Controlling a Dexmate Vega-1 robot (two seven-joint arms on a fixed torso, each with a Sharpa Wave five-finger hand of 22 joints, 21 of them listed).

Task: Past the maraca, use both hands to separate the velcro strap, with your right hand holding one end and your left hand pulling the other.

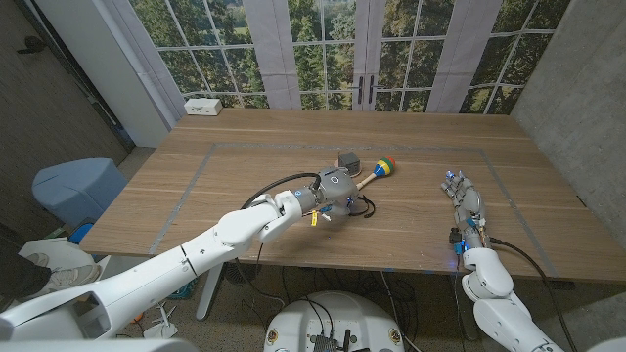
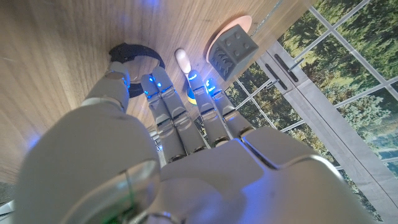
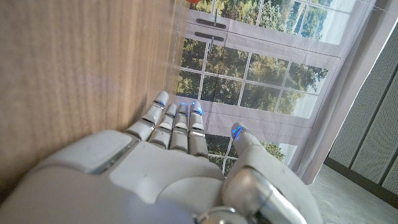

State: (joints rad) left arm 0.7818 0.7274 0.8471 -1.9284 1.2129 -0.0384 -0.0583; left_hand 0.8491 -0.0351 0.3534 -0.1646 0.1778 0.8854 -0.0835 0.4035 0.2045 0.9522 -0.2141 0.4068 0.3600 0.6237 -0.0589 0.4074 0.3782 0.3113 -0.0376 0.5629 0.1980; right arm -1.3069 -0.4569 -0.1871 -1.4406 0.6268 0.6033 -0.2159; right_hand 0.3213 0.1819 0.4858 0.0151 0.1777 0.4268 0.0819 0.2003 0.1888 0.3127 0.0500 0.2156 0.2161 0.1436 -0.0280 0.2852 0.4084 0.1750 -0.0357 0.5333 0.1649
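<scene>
the left hand [image 1: 331, 190] is seen reaching over mid-table with fingers extended and nothing gripped, fingertips just short of the dark strap [image 2: 138, 55] beside the maraca [image 1: 376, 173], while the right hand [image 1: 464, 200] is rested apart, fingers straight.

Grey block [image 1: 349, 159] on table [image 1: 245, 166]; white box [image 1: 203, 107] behind

Dark velcro strap [image 2: 138, 57] lies looped on table, near multicolor-headed maraca [image 1: 378, 171] w/ pale handle
</scene>
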